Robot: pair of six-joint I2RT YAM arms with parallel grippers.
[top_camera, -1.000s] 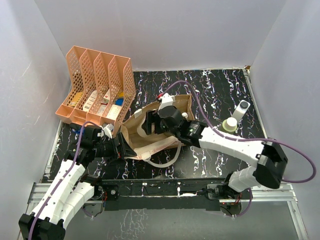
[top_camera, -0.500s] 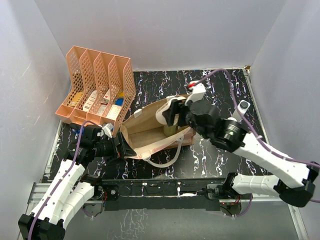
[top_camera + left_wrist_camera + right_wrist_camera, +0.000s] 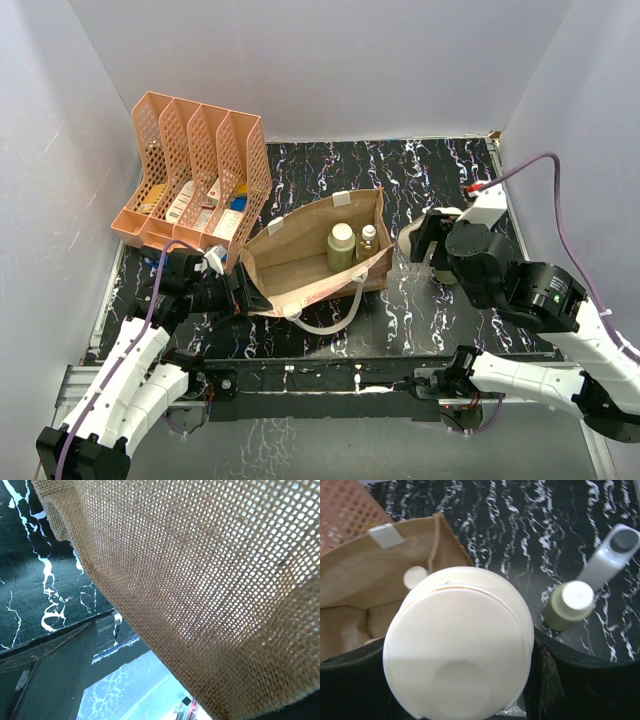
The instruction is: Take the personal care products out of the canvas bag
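Note:
The tan canvas bag [image 3: 300, 262] stands open mid-table. Inside it stand a green bottle with a white cap [image 3: 340, 246] and a small clear bottle [image 3: 368, 240]. My right gripper [image 3: 421, 240] is shut on a cream bottle [image 3: 407, 243], held in the air just right of the bag. In the right wrist view that bottle's white cap [image 3: 457, 650] fills the centre between dark fingers [image 3: 572, 680]. My left gripper [image 3: 247, 294] is open at the bag's left rim. The bag's weave [image 3: 200, 570] fills the left wrist view.
An olive bottle with a white cap [image 3: 568, 605] and a slim white-grey bottle [image 3: 609, 556] stand on the table right of the bag; the right arm hides them in the top view. The orange mesh rack [image 3: 195, 170] stands at the back left.
My right gripper has lifted the cream bottle out of the bag and carried it right, past the bag's right end. The left gripper is still open at the rim.

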